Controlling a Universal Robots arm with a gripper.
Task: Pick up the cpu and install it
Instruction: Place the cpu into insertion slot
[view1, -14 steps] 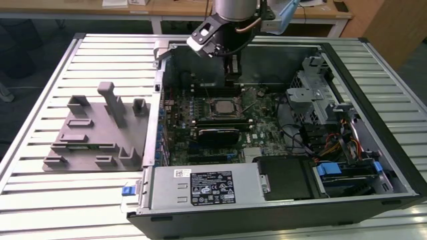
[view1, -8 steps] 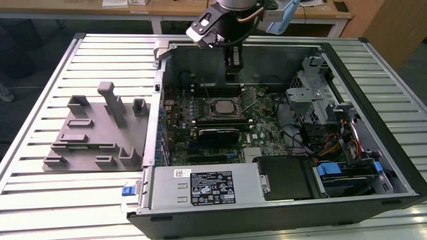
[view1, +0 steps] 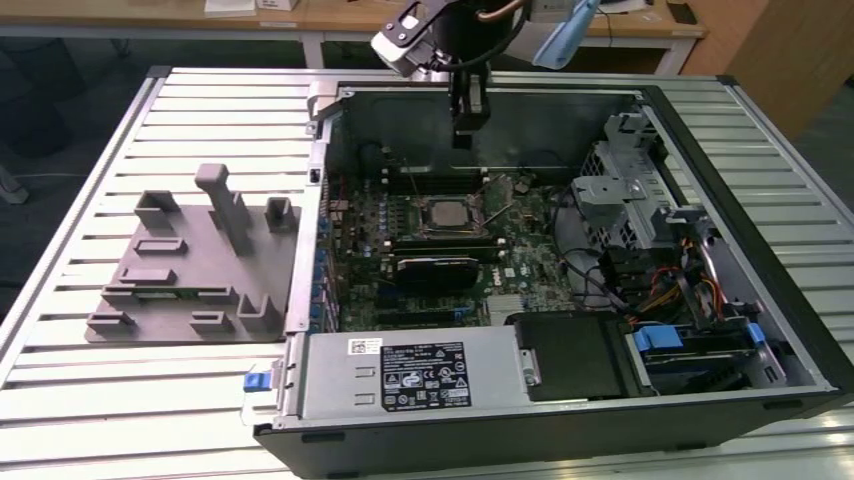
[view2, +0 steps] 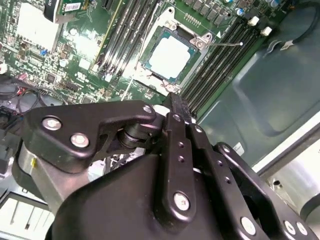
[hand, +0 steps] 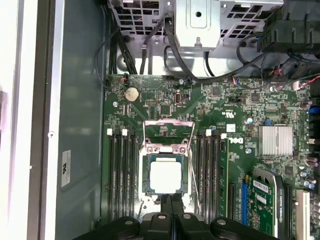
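Note:
The cpu lies flat in the open socket on the motherboard, its silver top facing up. Both wrist views show it as a pale square chip inside the socket's metal frame. The socket's load plate is swung open beside it. My gripper hangs above the far part of the computer case, higher than the board and apart from the cpu. Its black fingers are pressed together with nothing between them, and their tip sits close to the socket's edge in both wrist views.
A grey tray with upright holders sits on the slatted table on the exterior view's left. Inside the case are memory slots, a finned heatsink, a drive cage, cables and a power supply.

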